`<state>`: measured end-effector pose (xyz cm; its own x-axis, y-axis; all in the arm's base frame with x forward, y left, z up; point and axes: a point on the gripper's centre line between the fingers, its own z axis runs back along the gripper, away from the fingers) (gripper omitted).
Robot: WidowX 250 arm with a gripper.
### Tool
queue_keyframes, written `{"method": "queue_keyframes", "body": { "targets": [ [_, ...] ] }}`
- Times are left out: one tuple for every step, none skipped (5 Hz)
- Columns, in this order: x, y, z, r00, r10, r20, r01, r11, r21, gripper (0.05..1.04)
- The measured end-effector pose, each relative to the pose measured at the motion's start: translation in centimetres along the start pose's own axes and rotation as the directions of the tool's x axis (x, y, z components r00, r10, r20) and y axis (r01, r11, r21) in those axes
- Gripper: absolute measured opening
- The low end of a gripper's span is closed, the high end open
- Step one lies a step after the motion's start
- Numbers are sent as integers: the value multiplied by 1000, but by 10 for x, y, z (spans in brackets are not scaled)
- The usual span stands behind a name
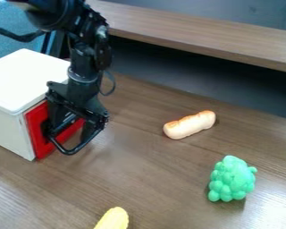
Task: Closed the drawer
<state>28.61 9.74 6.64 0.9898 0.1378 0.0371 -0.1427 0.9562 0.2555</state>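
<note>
1. Currently, the drawer (36,134) shows its red front up against the open side of a white box (27,78) at the left of the camera view; it looks closed, or very nearly so.
2. The black gripper (77,109) hangs down right in front of that red front, overlapping it in the view, so whether the two touch is hard to say.
3. As for its jaws, they are spread apart.
4. A black curved handle loops low across the drawer front.
5. The robot arm (82,58) comes in from the upper left, over the box's far corner.
6. To the right of the gripper, well apart from it, a pale, bread-like roll with a browned top (190,125) lies at a slant on the brown wood table (151,179).
7. Nearer the camera and farther right sits a green, lumpy cluster (232,179).
8. A yellow piece with a rounded tip (114,219) is cut off by the bottom edge.
9. Behind the table runs a wooden ledge (205,36), with dark space beneath it.
</note>
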Motion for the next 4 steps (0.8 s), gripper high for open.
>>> {"method": "queue_keyframes", "body": {
  "targets": [
    [-3, -25, 11, 998, -64, 27, 68, 986, -151, 1000],
    [-2, -47, 28, 991, -108, 73, 123, 963, -240, 1000],
    [-6, -66, 40, 985, -150, 86, 167, 952, -255, 1000],
    [-7, -78, 49, 980, -172, 99, 193, 945, -265, 1000]
  ]
}}
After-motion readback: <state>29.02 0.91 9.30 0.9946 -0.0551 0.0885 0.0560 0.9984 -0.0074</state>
